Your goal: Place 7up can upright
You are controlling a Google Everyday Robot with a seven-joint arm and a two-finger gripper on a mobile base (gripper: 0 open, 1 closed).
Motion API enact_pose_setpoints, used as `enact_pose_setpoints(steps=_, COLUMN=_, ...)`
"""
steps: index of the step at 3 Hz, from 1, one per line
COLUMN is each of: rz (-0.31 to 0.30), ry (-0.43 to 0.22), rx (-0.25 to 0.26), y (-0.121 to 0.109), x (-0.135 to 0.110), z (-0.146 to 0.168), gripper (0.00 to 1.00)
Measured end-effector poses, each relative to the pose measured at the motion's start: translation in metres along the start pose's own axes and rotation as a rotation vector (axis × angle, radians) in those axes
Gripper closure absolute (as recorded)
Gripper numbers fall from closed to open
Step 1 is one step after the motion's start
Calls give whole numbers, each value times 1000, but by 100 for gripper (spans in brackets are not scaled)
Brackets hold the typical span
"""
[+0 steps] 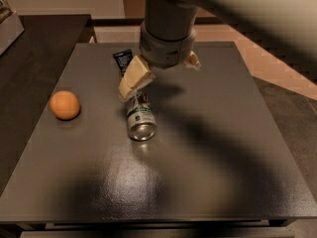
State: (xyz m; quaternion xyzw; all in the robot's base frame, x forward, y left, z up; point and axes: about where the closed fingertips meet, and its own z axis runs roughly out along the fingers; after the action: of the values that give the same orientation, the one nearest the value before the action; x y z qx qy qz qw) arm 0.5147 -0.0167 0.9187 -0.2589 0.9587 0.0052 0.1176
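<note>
The 7up can [140, 117] lies on its side on the dark grey table [223, 148], left of the middle, with one shiny metal end turned toward the camera. My gripper [159, 78] hangs over the can's far end. Its cream fingers are spread wide apart. The left finger [133, 79] points down, with its tip right at the can's far end; I cannot tell whether it touches. The right finger [192, 60] sticks out beside the grey wrist. The gripper holds nothing. The can's far end is partly hidden behind the left finger.
An orange ball [65, 104] sits on the table to the can's left. A small black packet [123, 61] lies behind the can near the far edge. A darker counter [34, 48] adjoins the table on the left, with a tilted box [7, 24] on it.
</note>
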Motion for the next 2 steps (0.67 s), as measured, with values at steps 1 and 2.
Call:
enact_pose_setpoints(steps=1, rz=34, ry=95, rx=-3, y=16, x=5, z=16, gripper=0)
enact_pose_setpoints(steps=2, rz=93, ry=166, rx=-37, y=29, x=6, z=33, gripper=0)
